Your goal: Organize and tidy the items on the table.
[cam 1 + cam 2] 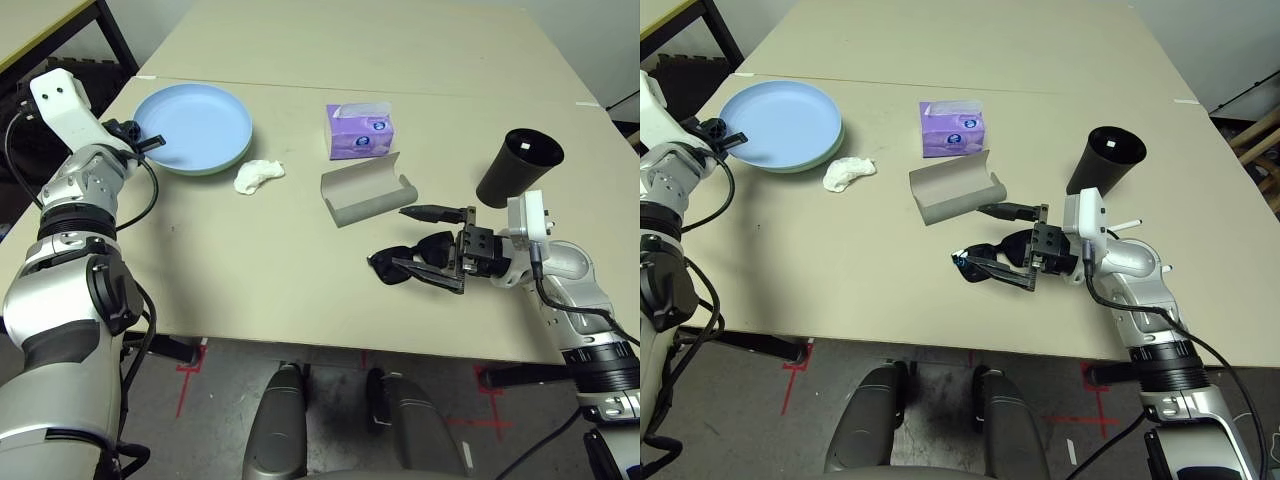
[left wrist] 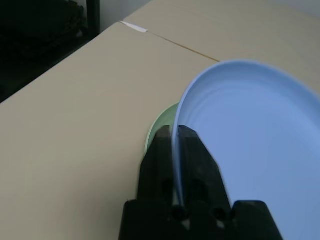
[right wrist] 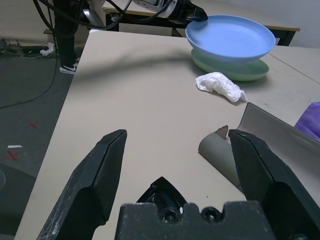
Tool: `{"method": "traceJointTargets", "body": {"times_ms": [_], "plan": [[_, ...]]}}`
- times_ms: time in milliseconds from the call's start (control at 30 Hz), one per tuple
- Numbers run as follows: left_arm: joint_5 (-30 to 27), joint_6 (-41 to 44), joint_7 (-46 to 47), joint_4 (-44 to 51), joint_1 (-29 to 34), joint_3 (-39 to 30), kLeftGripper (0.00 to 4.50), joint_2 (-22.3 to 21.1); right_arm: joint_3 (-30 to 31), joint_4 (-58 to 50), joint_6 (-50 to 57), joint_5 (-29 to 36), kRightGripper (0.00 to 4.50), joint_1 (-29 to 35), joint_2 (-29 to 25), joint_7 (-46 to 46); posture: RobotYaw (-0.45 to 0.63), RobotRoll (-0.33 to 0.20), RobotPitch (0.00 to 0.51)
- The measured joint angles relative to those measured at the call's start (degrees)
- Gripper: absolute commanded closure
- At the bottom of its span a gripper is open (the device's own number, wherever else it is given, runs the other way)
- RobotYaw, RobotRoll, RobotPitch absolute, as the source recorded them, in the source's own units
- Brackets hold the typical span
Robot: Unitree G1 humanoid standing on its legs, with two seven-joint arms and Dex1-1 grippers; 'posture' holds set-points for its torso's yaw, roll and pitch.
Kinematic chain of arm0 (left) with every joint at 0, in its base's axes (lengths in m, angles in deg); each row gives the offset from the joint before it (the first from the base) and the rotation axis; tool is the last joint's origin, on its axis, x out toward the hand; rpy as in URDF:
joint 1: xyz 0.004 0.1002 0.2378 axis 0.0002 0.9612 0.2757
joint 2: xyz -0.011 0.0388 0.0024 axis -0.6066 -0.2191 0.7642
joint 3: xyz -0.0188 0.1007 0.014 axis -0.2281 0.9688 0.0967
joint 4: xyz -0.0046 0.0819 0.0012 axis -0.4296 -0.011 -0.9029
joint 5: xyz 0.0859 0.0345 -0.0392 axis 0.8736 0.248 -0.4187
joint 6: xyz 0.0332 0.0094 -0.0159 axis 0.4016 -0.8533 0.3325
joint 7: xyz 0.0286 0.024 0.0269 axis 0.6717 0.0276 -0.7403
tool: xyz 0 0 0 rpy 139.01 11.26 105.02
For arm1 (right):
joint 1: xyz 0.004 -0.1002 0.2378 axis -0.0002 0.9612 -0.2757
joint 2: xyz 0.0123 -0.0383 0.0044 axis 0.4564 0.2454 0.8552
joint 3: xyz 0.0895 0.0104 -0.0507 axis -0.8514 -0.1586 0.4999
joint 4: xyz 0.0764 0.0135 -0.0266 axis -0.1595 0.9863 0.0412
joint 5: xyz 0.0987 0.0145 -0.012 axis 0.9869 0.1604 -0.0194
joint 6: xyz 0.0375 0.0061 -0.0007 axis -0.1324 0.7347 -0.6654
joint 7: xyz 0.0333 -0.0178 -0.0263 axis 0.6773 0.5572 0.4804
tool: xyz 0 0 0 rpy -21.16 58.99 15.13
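Your left gripper pinches the light blue plate by its nine o'clock rim, above the pale green plate. Your right gripper, jaws wide, points level leftward over the black sunglasses, whose long axis runs three-to-nine.

Head pair overhead, wrists table-level

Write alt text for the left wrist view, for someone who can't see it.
The left hand pinches the rim of a light blue plate between its two black fingers. The blue plate sits over a pale green plate on a beige table.
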Motion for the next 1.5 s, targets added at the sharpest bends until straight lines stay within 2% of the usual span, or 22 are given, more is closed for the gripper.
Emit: {"method": "traceJointTargets", "body": {"times_ms": [267, 300, 467, 567, 667, 767, 933, 1067, 1233, 1500], "plan": [[0.23, -1.72, 0.03, -0.28, 0.01, -0.01, 0.26, 0.11, 0.00, -0.10, 0.01, 0.00, 0.00, 0.01, 0.00, -0.01, 0.18, 0.000, 0.175], [0.22, -1.81, -0.08, -0.28, 0.01, -0.01, 0.02, 0.11, 0.00, -0.11, 0.01, 0.00, 0.00, 0.01, 0.00, -0.01, 0.19, 0.000, 0.176], [0.13, -1.92, -3.46, -0.06, 0.07, 0.01, 0.02, 0.11, 0.00, -0.12, 0.01, 0.00, 0.00, 0.01, 0.01, -0.01, 0.19, 0.000, 0.176], [-0.04, -1.67, -10.02, 2.66, 1.00, 0.67, 0.02, 0.29, 0.00, -0.12, 0.01, 0.00, 0.00, 0.00, 0.01, -0.01, 0.19, 0.000, 0.176], [-0.87, 0.73, -19.57, 8.82, 4.32, 2.55, 0.02, 0.45, 0.06, -0.16, 0.02, 0.00, 0.00, -0.03, 0.02, -0.01, 0.19, 0.000, 0.176], [-2.60, 6.62, -33.47, 19.68, 11.75, 6.84, 0.02, 0.59, 0.17, -0.19, 0.07, 0.00, 0.00, -0.02, 0.00, -0.02, 0.19, 0.000, 0.176], [-3.84, 14.45, -41.09, 28.32, 16.81, 9.22, 0.02, -0.11, 0.22, -0.18, 0.10, 0.01, 0.00, -0.03, -0.03, -0.02, 0.20, 0.000, 0.177], [-4.33, 16.00, -47.22, 33.52, 19.46, 11.61, 0.02, -1.51, 0.27, -0.15, 0.12, 0.01, 0.00, -0.07, -0.04, -0.01, 0.20, 0.000, 0.179], [-2.30, 12.67, -50.08, 34.40, 20.54, 15.19, 0.02, -1.77, 0.28, -0.14, 0.64, -0.28, 0.00, -0.09, -0.08, -1.07, 0.19, 0.000, 0.179], [0.51, 5.03, -49.68, 30.47, 20.15, 16.92, 0.02, -0.14, -1.68, 0.43, 5.22, -1.50, 0.00, 1.14, 0.18, -10.98, 0.19, 0.000, 0.178]]}}
